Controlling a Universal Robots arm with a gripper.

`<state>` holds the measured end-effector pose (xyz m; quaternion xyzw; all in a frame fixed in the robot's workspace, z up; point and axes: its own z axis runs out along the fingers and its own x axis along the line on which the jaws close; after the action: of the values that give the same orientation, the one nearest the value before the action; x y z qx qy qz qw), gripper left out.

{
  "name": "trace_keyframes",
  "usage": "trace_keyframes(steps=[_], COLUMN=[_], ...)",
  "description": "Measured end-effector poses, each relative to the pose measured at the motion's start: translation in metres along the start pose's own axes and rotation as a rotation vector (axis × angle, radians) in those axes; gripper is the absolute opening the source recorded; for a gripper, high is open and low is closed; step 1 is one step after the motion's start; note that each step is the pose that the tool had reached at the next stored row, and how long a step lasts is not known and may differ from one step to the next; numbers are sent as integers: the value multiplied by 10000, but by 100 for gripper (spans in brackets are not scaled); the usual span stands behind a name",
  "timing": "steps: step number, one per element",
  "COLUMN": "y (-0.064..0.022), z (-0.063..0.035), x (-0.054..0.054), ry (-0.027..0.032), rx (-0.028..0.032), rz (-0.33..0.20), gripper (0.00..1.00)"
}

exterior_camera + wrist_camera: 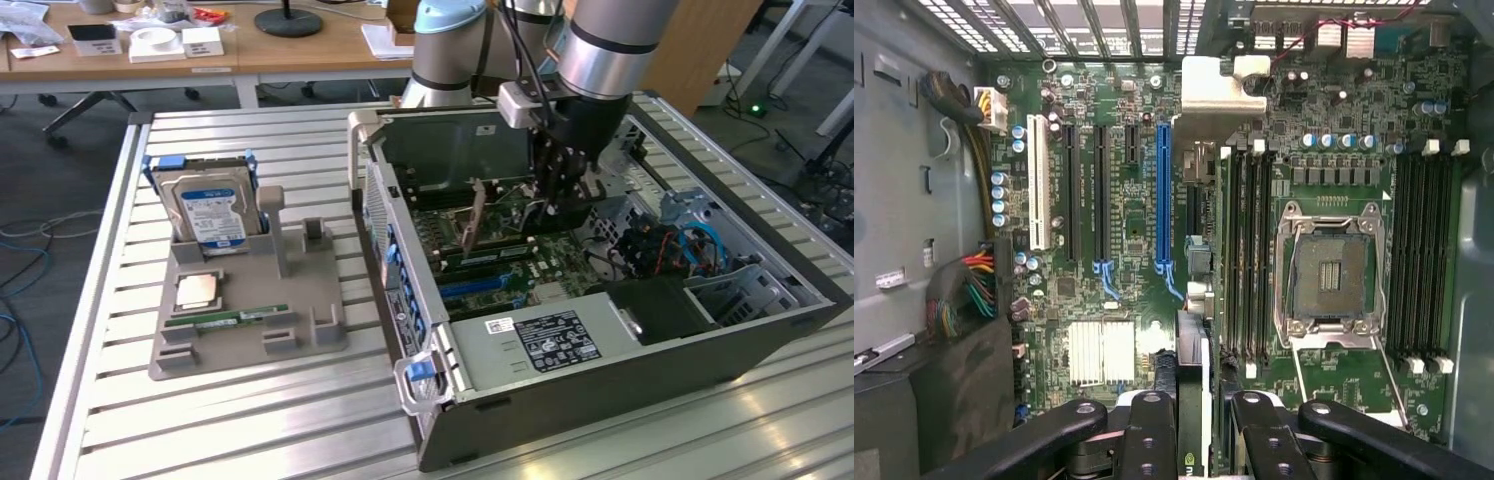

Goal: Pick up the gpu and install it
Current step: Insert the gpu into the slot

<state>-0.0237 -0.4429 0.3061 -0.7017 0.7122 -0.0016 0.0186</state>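
Observation:
The open computer case (627, 385) lies on its side on the slatted table, with the motherboard (1134, 215) facing up. My gripper (558, 190) reaches down into the case over the board. It is shut on the gpu (1194, 350), a thin card seen edge-on between the black fingers (1150, 430), with its silver bracket (1219, 85) at the far end by the case's rear wall. The card hangs upright just above the board, beside the long blue slot (1162, 195) and between it and the memory slots (1246, 250). From outside, the gpu (563, 218) shows as a dark plate below the wrist.
An empty CPU socket (1332, 270) sits beside the memory slots. Wire bundles (969, 290) crowd one case wall, and blue cables (694, 245) lie near the drive bay. At the exterior view's left, a grey holder (300, 335) carries a hard drive (211, 215), a CPU (198, 290) and a RAM stick (240, 318).

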Motion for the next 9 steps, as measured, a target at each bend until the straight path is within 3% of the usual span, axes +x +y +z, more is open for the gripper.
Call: trace_keyframes(steps=[9], y=[14], z=[5], x=[-7], ry=[0], rx=[0], rz=[-2], gripper=[26])
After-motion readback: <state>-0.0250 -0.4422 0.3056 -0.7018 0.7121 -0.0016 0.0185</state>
